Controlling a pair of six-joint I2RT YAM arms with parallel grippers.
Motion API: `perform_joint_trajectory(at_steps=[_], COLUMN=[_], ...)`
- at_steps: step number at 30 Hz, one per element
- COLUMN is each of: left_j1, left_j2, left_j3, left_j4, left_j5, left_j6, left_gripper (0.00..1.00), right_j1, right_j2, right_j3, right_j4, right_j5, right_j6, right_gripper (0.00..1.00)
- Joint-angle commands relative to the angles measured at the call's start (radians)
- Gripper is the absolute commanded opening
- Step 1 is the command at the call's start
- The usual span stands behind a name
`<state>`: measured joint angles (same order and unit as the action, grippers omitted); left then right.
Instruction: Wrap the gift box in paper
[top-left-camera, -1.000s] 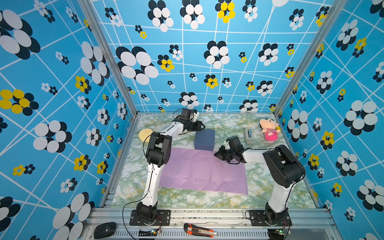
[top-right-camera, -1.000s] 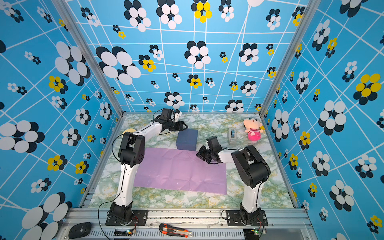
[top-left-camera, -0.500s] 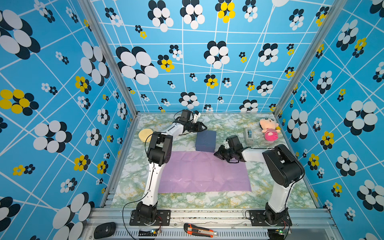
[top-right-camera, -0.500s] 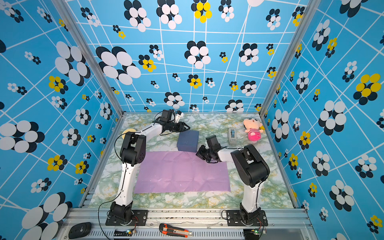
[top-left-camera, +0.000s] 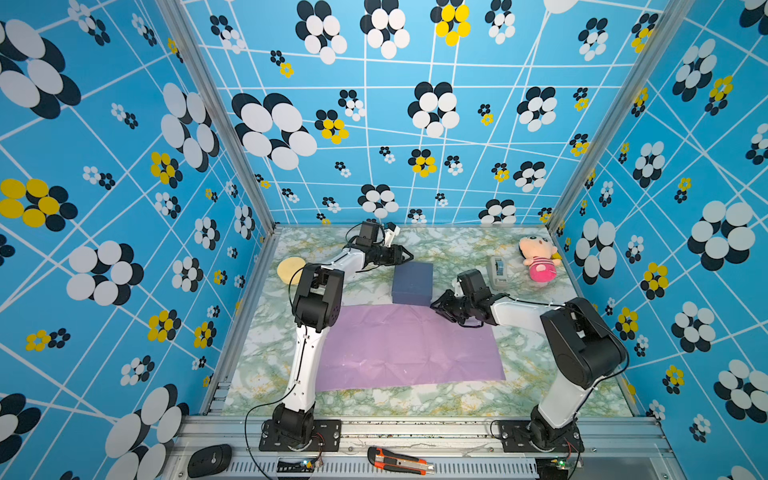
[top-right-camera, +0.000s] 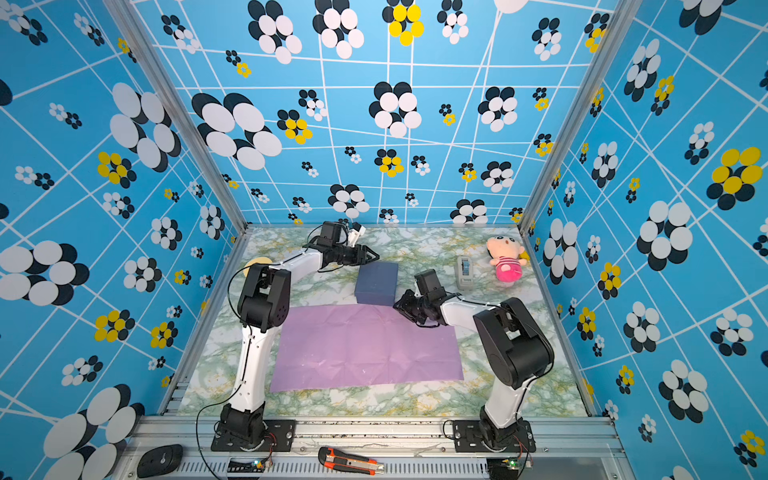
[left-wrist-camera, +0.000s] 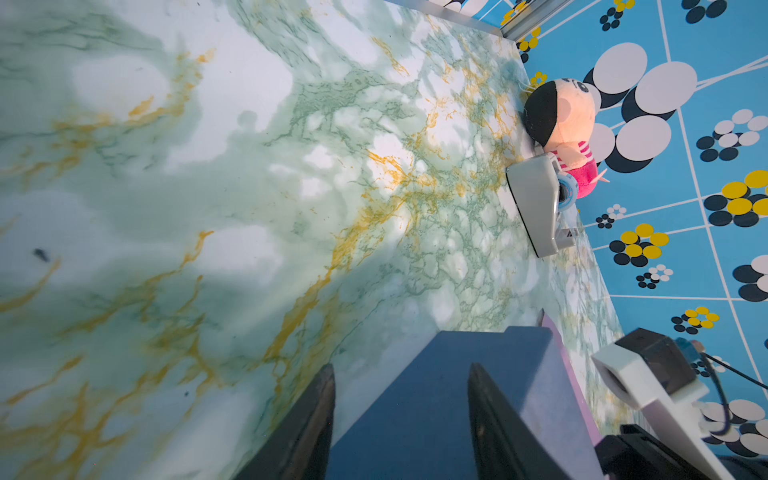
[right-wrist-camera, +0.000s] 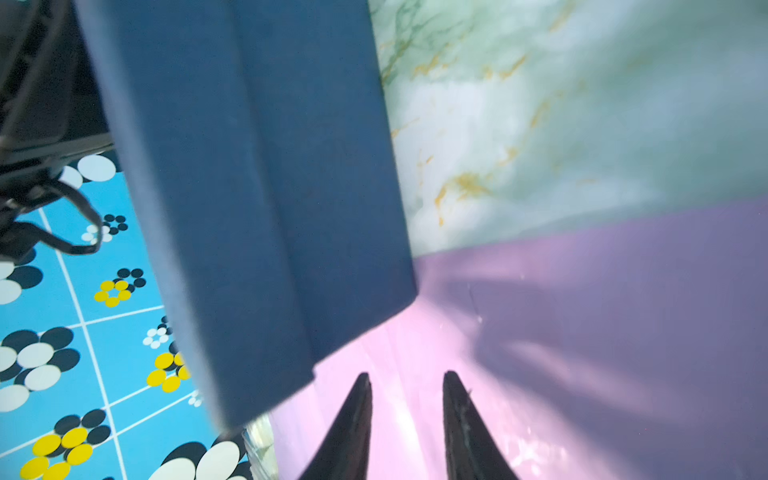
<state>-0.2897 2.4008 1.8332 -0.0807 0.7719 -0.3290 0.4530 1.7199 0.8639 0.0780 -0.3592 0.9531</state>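
The navy gift box (top-left-camera: 411, 280) (top-right-camera: 376, 280) sits on the marble table, its near edge meeting the far edge of the paper (top-left-camera: 411, 349) (top-right-camera: 365, 345). The lilac sheet lies flat and creased in the middle of the table. My left gripper (top-left-camera: 409, 254) (left-wrist-camera: 401, 370) is open at the box's far left corner. One of its fingers (left-wrist-camera: 316, 415) is beside the box (left-wrist-camera: 415, 415) and the other is over the lid. My right gripper (top-left-camera: 434, 307) (right-wrist-camera: 408, 376) is open low over the paper's far edge (right-wrist-camera: 582, 332), just right of the box's near corner (right-wrist-camera: 257, 208), with nothing between its fingers.
A grey tape dispenser (top-left-camera: 498, 268) and a plush doll (top-left-camera: 538, 259) stand at the back right. A pale yellow disc (top-left-camera: 291, 268) lies at the back left. A utility knife (top-left-camera: 399, 459) and a black mouse (top-left-camera: 210, 459) rest on the front rail. Patterned walls enclose three sides.
The right gripper, shut a second ago at the paper's far edge, has opened. The paper has swung from skewed to square with the table. The left gripper has hardly moved, still at the box.
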Motion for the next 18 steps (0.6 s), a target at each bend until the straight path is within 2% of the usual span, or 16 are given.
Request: perform_joint_trajectory(at_steps=[1,9,18], left_j1=[0.009,0.006,-0.013], left_j2=[-0.037,-0.035,-0.077], left_j3=[-0.011,-0.032,-0.08], left_j4=[0.01,0.037,0.067], left_j5=[0.028,0.071,0.144], left_j6=[-0.002,-0.014,0.004], left_gripper=[0.54,0.54,0.52], right_j1=[0.001,-0.008,-0.01], right_j2=[-0.069,-0.037,0.017], right_j3=[-0.067,-0.142,-0.161], right_j4=[-0.075,-0.038,0.003], right_j5=[0.025,0.06,0.107], right_j6=[-0.009,0.019,0.048], right_gripper=[0.32,0.09,0.02])
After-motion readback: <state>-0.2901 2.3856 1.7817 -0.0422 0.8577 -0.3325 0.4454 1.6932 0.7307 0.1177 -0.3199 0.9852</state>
